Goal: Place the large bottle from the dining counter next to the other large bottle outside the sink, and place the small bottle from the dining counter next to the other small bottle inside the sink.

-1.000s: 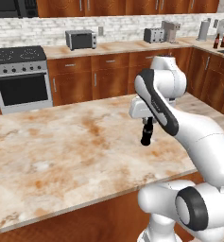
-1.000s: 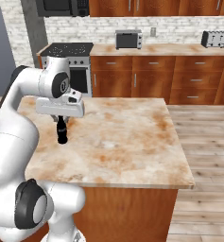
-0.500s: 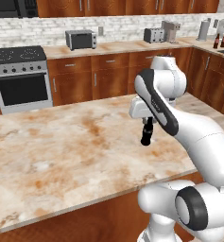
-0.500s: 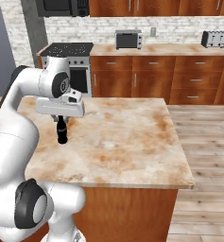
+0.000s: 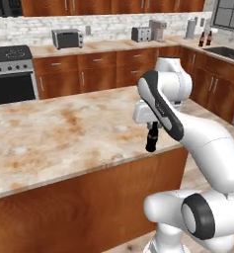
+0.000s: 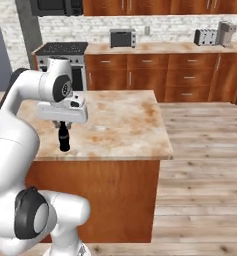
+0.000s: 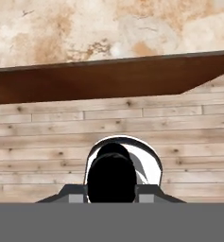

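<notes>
My gripper (image 5: 152,144) is pinched on the small black bottle (image 5: 151,140), holding it upright by the neck. It hangs at the near edge of the table (image 5: 64,128), towards the right-hand corner. In the right base view the bottle (image 6: 64,137) looks lifted off the marble, or only just above it; I cannot tell for sure. In the hand view the black bottle (image 7: 111,175) sits between my fingertips, with the table's edge and the wooden floor (image 7: 132,123) beyond it.

Nothing else stands on the table that I can see, so I judge the large bottle's move may already be done. Far off at the right, two dark bottles (image 5: 205,38) stand on the back counter beside the sink (image 5: 229,52), just near each other, which fits that reading, though they are too small to tell apart.

Past the table are the stove (image 5: 10,71), a toaster oven (image 5: 66,37) and a toaster (image 5: 140,33) on the back counter.

What is left, as I judge it: carry this small bottle to the sink and set it inside, next to the other small one, which I cannot make out from here.
</notes>
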